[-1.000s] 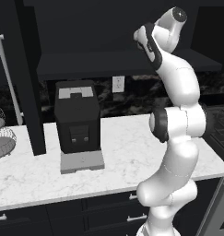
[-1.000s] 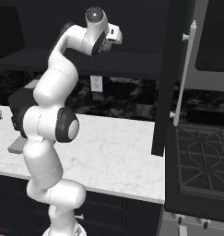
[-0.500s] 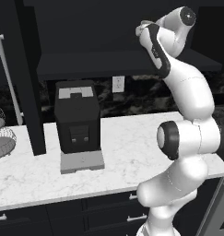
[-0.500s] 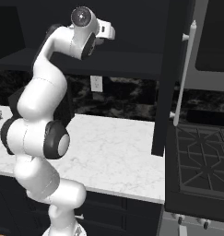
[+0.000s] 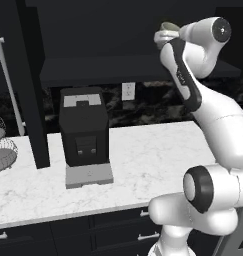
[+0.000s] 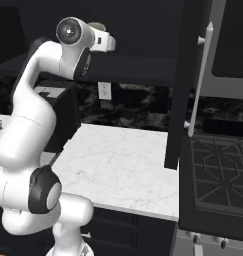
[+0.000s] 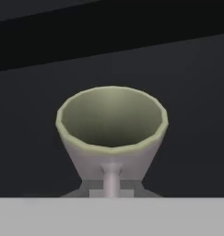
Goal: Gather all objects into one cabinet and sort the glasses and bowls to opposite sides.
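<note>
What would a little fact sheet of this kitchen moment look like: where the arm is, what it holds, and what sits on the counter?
arm: raised high, hand up inside the dark cabinet opening
gripper: shut on the grey-beige cup
grey-beige cup: upright, open mouth up, empty inside, held by the handle on its near side
shelf: dark, wide, below the cup
counter: white marble
coffee machine: black, standing on the counter under the shelf
wire basket: at the counter's left end
stove: black, right of the counter
</note>
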{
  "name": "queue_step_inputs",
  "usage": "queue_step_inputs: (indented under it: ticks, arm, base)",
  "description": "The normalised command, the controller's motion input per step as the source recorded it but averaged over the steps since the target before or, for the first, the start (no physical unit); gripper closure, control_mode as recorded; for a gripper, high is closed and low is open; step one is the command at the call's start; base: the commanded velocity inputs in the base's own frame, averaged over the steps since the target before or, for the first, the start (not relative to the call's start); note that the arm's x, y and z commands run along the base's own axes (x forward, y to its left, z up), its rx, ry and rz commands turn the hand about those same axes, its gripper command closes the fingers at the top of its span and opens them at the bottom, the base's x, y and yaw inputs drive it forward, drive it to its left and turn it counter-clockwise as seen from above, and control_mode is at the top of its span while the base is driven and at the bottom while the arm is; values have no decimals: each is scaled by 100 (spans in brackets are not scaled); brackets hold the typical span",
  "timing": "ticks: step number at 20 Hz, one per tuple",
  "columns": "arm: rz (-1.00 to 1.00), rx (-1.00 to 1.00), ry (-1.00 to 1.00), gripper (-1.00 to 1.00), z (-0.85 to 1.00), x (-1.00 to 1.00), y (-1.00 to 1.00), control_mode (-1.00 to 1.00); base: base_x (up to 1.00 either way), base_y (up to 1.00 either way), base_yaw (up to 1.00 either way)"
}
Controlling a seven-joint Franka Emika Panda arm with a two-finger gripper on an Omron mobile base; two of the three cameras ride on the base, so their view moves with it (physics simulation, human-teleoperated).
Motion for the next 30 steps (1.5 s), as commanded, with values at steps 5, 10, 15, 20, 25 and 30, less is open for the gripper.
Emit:
queue_step_inputs:
  ticks: [5, 10, 15, 20, 25, 30]
  arm:
    - [-4, 13, 0, 100, 19, -100, 4, -100]
    - [-5, 14, 0, 100, 11, -100, 4, -100]
    - [-7, 7, 2, 100, 1, -72, 2, -100]
    - [-8, 5, 18, 100, -1, -33, 0, -100]
    - [0, 10, 24, 100, 0, -60, 0, -100]
    - [-4, -5, 7, 100, 0, -21, 12, -100]
  base:
    - [0, 0, 0]
    - [0, 0, 0]
    - [0, 0, 0]
    - [0, 0, 0]
    - [0, 0, 0]
    - [0, 0, 0]
